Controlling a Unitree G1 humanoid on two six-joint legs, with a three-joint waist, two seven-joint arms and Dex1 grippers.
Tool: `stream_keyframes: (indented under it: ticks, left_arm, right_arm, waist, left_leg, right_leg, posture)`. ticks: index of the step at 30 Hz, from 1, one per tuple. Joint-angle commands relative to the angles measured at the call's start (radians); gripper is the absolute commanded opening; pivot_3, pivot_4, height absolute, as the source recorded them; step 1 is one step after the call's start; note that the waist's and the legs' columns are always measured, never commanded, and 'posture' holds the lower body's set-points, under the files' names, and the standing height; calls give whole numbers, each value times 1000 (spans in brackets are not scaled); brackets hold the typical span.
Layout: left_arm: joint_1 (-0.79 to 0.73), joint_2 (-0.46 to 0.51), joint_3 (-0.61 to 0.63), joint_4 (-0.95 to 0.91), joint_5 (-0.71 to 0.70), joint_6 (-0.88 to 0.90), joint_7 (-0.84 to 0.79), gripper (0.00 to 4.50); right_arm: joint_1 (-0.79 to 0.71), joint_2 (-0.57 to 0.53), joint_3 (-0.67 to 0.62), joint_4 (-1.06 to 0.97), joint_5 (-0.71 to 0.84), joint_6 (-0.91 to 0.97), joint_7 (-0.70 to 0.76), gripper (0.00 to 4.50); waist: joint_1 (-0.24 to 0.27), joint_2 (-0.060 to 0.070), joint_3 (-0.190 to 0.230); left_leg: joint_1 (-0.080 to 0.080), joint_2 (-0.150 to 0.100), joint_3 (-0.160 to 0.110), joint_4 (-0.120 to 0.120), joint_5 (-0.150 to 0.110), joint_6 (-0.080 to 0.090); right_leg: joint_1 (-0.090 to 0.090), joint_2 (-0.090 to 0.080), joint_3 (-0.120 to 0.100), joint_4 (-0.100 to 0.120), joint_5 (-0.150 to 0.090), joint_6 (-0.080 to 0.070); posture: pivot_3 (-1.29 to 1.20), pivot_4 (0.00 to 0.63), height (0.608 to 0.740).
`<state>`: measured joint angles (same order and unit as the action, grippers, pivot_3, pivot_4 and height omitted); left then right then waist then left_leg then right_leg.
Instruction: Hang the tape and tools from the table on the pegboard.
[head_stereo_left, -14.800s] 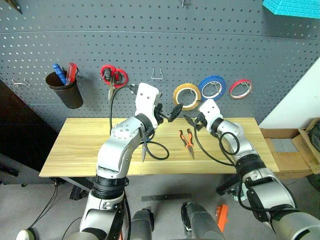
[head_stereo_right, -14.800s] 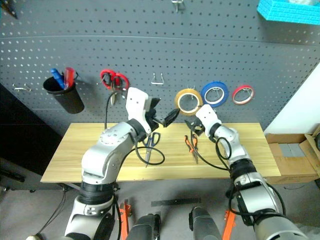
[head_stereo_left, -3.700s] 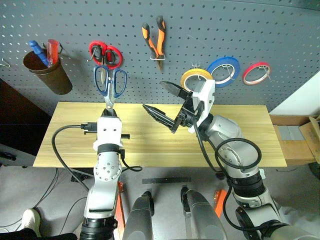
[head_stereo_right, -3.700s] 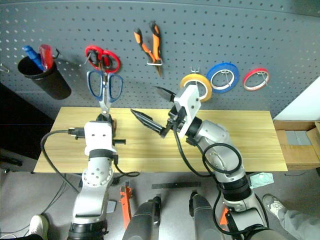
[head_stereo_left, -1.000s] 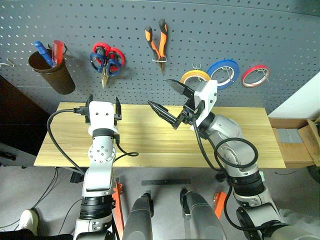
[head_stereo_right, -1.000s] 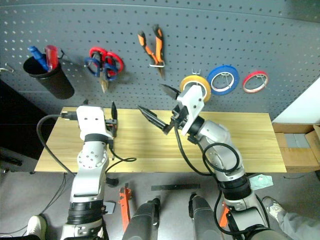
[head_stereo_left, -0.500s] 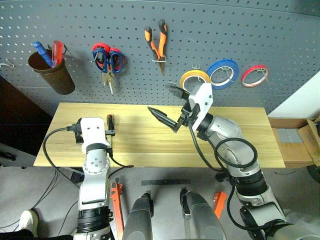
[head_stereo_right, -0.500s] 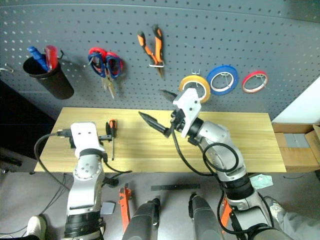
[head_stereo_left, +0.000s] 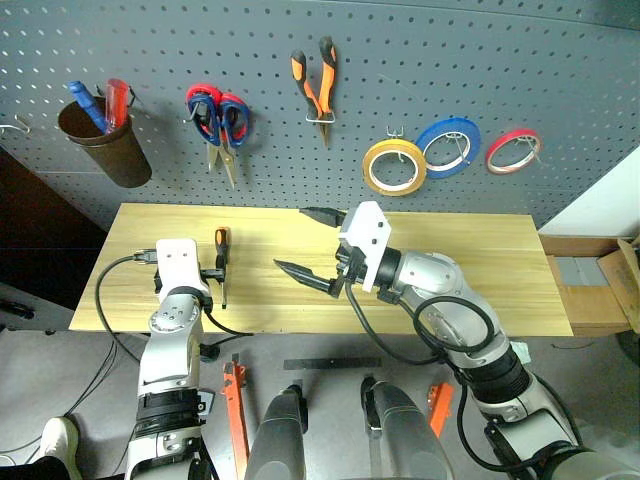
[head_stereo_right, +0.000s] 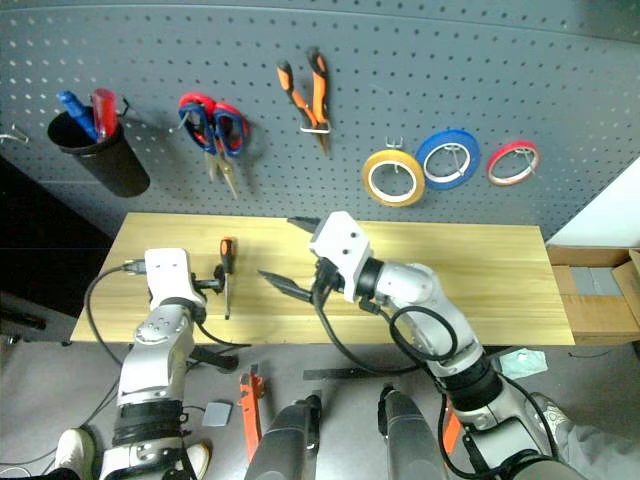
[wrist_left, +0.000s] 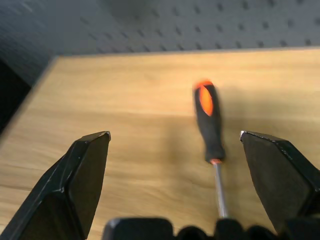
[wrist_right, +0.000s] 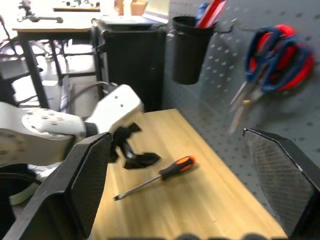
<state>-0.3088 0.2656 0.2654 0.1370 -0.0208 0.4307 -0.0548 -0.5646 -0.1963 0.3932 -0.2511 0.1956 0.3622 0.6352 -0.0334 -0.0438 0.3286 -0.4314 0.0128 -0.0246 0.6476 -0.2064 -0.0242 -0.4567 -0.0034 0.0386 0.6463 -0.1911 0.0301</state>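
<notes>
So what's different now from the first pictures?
The orange-handled pliers and dark blue-handled scissors have left the light wood table and now hang on the grey pegboard. The left gripper has come down, open, beside the orange-and-black screwdriver. The right gripper is open. The yellow tape roll stayed hanging.

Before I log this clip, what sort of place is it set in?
Most likely a workshop or lab tool station. A dark grey perforated pegboard carries orange-and-black-handled pliers, scissors and rolls of tape on hooks, above a light wood-grain table where a small orange-and-black screwdriver lies.
</notes>
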Motion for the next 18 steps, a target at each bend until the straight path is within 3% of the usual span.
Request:
stream_keyframes:
  ticks: [1, 18]
  left_arm:
    - [-18, 6, -30, 39, -11, -2, -30, 4469]
    - [-193, 131, -47, 410, -7, -126, -75, 4469]
  right_arm:
    - [-5, -8, 20, -54, -18, 14, 14, 4500]
    - [-24, 1, 17, -36, -48, 46, 17, 4500]
  waist:
    - [-1, 1, 4]
    - [-17, 3, 50]
  left_leg:
    - [0, 0, 0, 0, 0, 0]
    - [-1, 0, 0, -3, 0, 0]
  right_leg:
    - [0, 0, 0, 0, 0, 0]
    - [-2, -2, 1, -1, -1, 0]
  posture:
    - [-59, 408, 740]
    - [-91, 447, 740]
